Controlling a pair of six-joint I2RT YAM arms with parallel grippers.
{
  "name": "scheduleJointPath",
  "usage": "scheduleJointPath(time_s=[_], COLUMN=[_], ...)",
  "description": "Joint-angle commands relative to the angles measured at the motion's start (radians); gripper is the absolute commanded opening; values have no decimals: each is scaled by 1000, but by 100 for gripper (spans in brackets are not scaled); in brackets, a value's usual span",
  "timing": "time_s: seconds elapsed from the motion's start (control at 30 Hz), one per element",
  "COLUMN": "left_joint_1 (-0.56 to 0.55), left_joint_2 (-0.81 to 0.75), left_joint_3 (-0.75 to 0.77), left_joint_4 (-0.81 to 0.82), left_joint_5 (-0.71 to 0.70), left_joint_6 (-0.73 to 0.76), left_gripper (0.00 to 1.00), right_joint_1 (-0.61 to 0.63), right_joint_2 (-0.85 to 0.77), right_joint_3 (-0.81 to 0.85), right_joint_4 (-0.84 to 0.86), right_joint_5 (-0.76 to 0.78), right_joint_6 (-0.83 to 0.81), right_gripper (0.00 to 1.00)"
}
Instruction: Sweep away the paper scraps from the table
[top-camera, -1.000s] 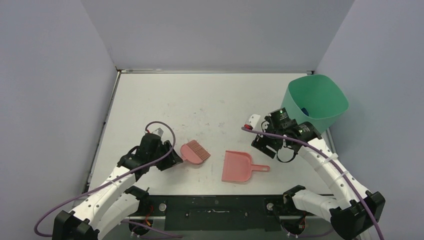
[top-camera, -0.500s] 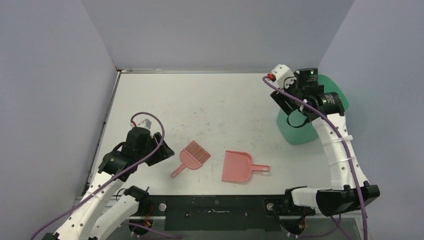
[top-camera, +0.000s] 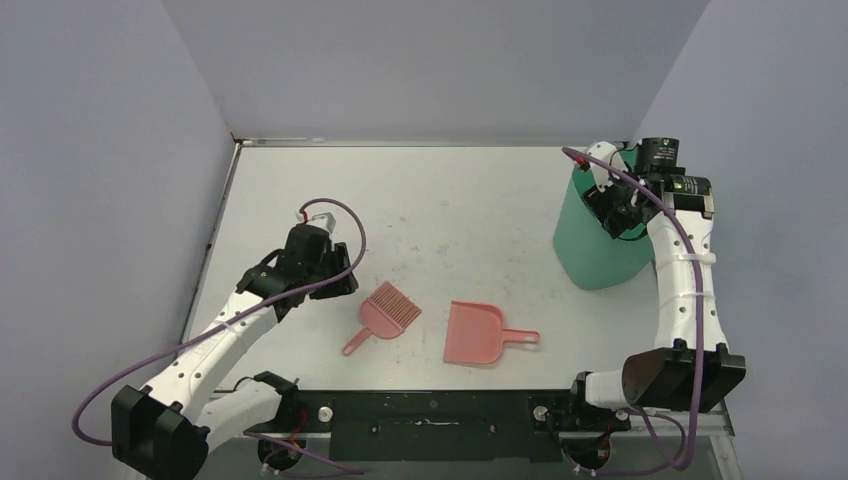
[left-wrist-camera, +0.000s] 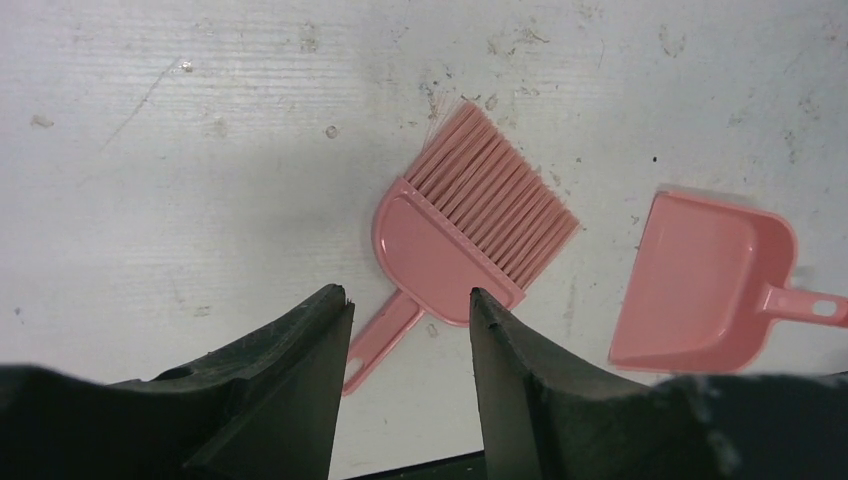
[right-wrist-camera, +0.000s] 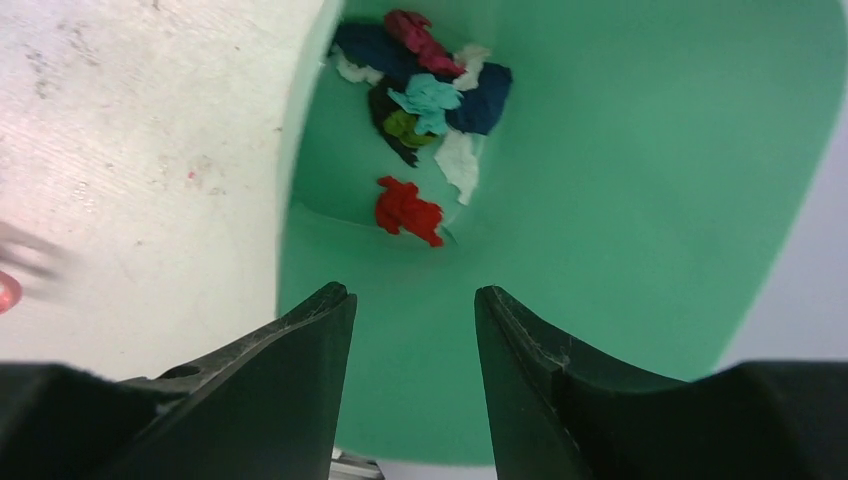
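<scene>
Pink brush (top-camera: 385, 310) beside pink dustpan (top-camera: 473, 332); green bin (top-camera: 590, 255) far right

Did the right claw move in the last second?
Yes. The right gripper swung away from the dustpan, toward the far right, over the green bin.

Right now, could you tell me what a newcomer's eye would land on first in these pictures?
The tall green bin at the far right of the table stands out most, with a heap of colourful paper scraps lying at its bottom. Near the front edge, a pink brush and a matching dustpan lie side by side without touching.
</scene>
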Motion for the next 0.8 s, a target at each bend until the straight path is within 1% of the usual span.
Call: scheduleJointPath(time_s=[0.0,0.03,0.17,0.27,0.37,0.53,0.63,0.77], left_joint_1=[-4,-1,4,35,51,52,55,64], left_joint_2=[-23,-28,-26,-37,-51,-57,-47,-43], left_joint_3=[-90,-113,-103,-104,-113,-119,-113,-114], left_joint_4=[201,220,219,224,231,235,217,222], left_joint_5=[32,37,42,61,95,108,83,106], left_joint_6=[77,82,107,114,112,112,113,114], left_gripper=[45,45,45,45,45,45,44,44], right_joint_1=[-3,-5,-3,-1,10,9,10,38], right_joint_2=[14,11,12,17,60,121,130,136], right_joint_3=[78,99,178,209,206,132,110,108], right_joint_4=[-32,-25,-18,-21,-61,-108,-108,-117], right_joint_5=[-92,-91,-142,-197,-197,-187,-188,-202], right_joint_6=[34,46,79,100,119,107,89,72], right_gripper=[49,49,49,49,48,48,42,28])
